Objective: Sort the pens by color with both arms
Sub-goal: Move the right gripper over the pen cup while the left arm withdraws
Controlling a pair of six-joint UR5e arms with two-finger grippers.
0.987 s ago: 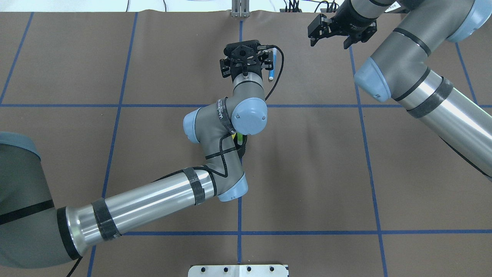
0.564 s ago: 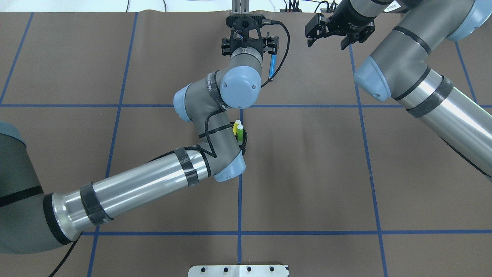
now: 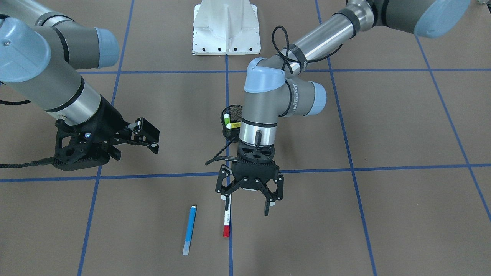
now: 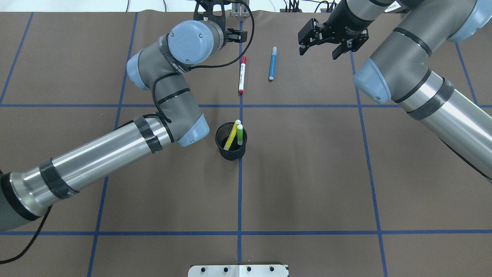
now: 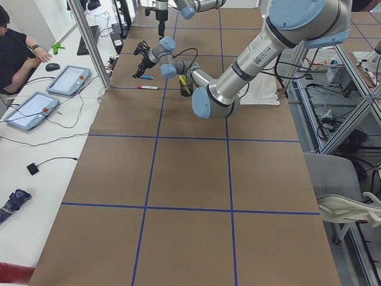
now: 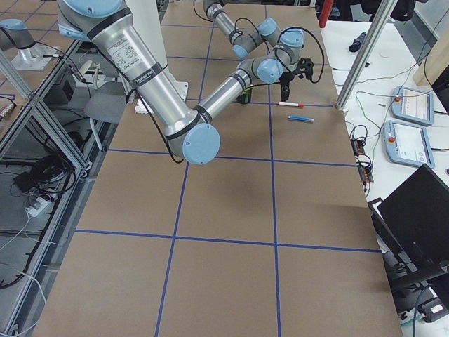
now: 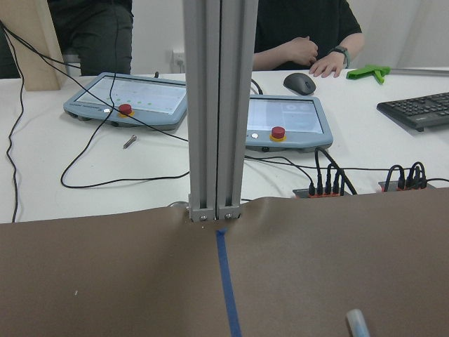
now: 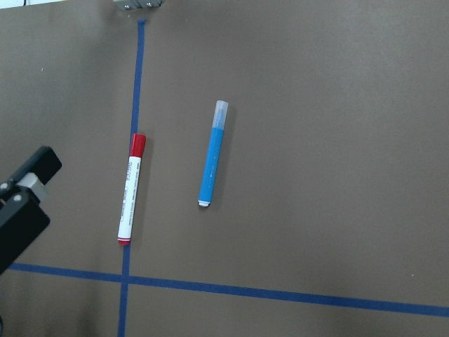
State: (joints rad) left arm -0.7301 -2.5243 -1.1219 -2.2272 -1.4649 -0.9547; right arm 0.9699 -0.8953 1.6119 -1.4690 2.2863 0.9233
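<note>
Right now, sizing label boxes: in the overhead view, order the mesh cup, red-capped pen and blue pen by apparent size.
1. black mesh cup, clearly the largest.
2. red-capped pen and blue pen: nearly alike in length, too close to rank.

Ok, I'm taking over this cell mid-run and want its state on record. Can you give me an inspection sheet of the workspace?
Surface: brown mat with a blue tape grid, lying flat.
Job's things: blue pen and red-capped pen lie side by side, not touching, near the operators' edge; lime green pen and yellow pen stand in the black mesh cup.
Clutter: nothing seen.
Grippers: left gripper open over the red-capped pen's end, holding nothing; right gripper open, empty.
Cables: black cable loops round the left wrist.
Surroundings: seated person and control tablets at the white bench beyond the mat.
</note>
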